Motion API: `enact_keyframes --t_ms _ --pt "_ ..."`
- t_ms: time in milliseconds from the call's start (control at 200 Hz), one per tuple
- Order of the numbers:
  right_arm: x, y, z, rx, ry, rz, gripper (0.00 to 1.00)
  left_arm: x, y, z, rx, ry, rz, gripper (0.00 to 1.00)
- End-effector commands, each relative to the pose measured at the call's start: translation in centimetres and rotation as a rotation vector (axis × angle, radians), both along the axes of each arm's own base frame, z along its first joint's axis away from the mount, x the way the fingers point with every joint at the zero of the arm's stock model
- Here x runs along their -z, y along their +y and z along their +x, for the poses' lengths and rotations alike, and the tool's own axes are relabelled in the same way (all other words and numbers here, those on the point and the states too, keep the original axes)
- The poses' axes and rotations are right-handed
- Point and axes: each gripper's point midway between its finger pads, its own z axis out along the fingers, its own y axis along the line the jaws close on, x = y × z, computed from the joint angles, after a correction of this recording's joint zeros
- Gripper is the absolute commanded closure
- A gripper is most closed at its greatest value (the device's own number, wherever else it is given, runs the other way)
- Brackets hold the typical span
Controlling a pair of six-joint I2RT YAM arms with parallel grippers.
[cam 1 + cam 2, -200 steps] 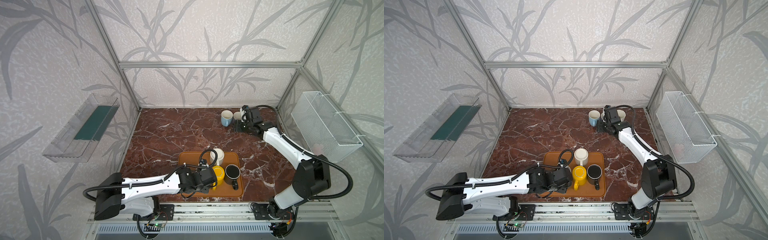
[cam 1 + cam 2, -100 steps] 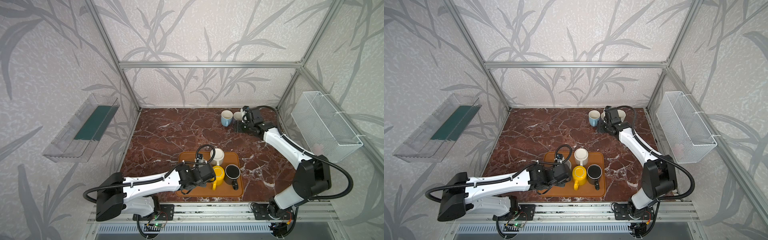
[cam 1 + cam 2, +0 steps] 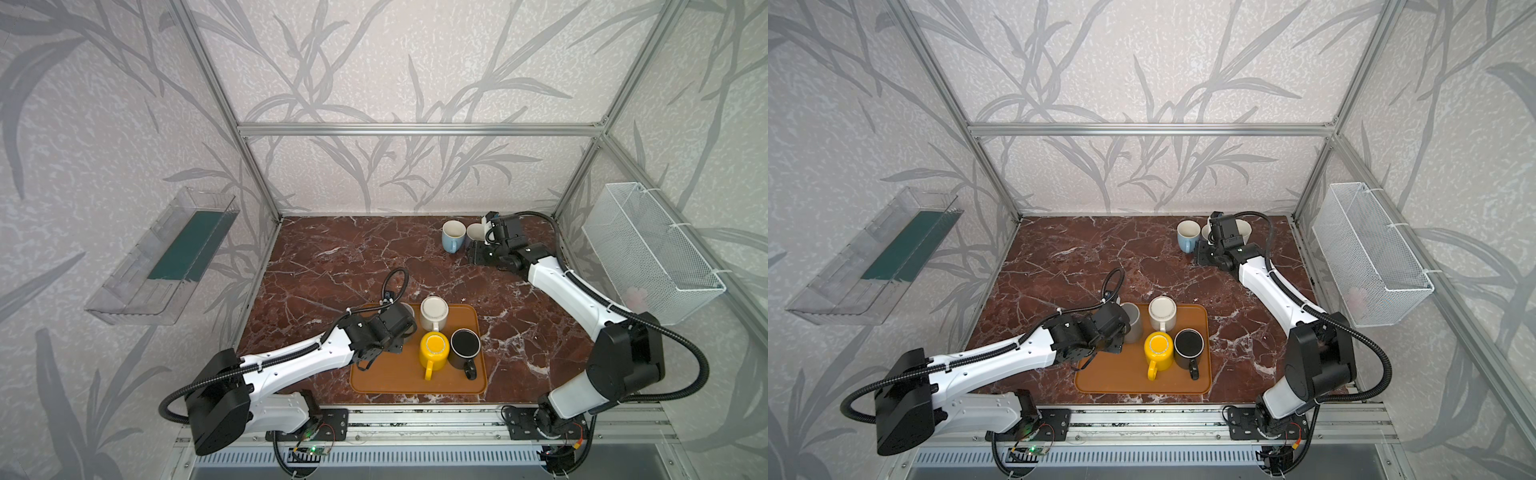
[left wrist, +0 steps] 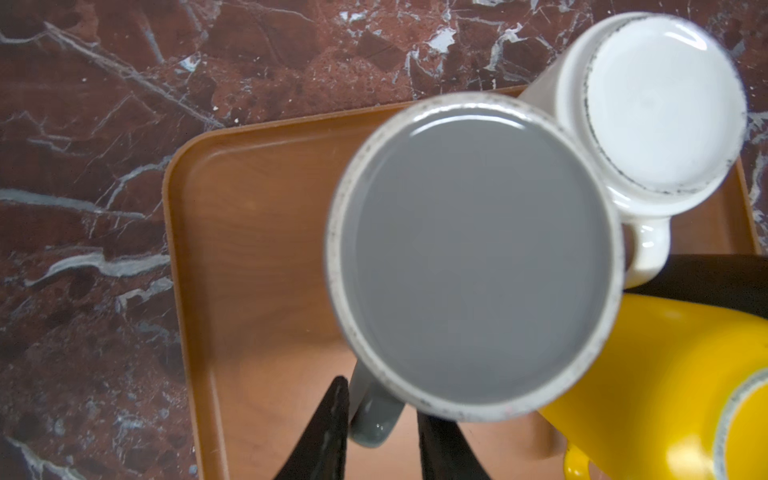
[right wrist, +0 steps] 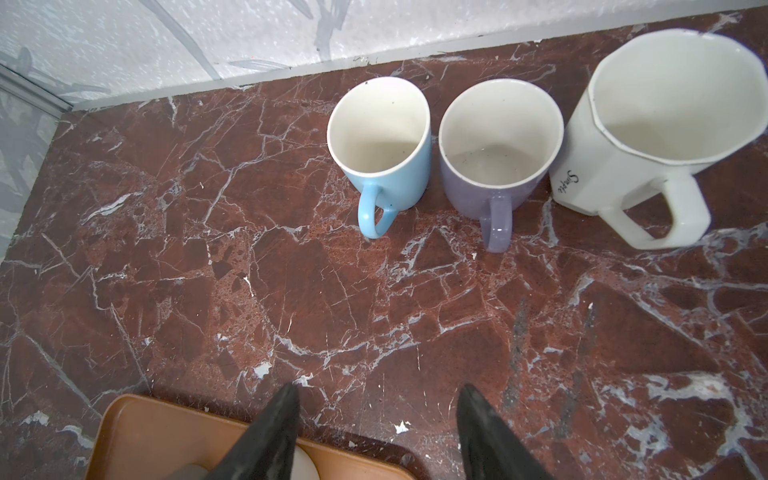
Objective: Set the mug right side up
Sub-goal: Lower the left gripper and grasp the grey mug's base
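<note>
crowding is the chief hazard here. the round grey ceramic mug (image 4: 473,253) stands mouth-down at the back left corner of the orange-brown plastic tray (image 4: 257,249), its flat base towards the left wrist camera. it sits just beside an upturned white ceramic mug (image 4: 660,108) and a yellow ceramic mug (image 4: 648,374); whether it touches either i cannot tell.

the left gripper (image 4: 380,411) has its black fingers (image 4: 328,428) on either side of the grey mug's handle (image 4: 374,419). one finger looks pressed against the handle, while a sliver of tray shows beside the other, so i cannot tell whether the pincer is clenched or merely bracketing it.

judged from this, a flip begun on a loose or one-sided hold would let the mug pivot about the handle and drop onto the tray. a handle grip also leaves the heavy body off to one side, so it may swing in the jaws as the wrist rolls. turning it in place would likely knock the white or yellow neighbour over; lifting clear first looks safer.

the right gripper (image 5: 378,388) is released, jaws apart and holding nothing. it hangs above the red-brown marble tabletop (image 5: 291,270) near a row of three upright mugs (image 5: 498,145) at the back, well apart from the tray work.
</note>
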Motion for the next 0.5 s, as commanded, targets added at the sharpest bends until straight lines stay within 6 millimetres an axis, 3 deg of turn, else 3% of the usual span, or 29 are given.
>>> enact_keyframes --t_ms 0,495 --pt "-1.4 -0.1 -0.3 0.0 -0.035 0.019 0.39 -0.5 -0.6 0.2 0.093 -0.01 -0.025 0.69" --pt "-1.8 -0.3 -0.5 0.003 -0.043 0.015 0.39 -0.6 -0.7 1.6 0.126 0.002 -0.009 0.72"
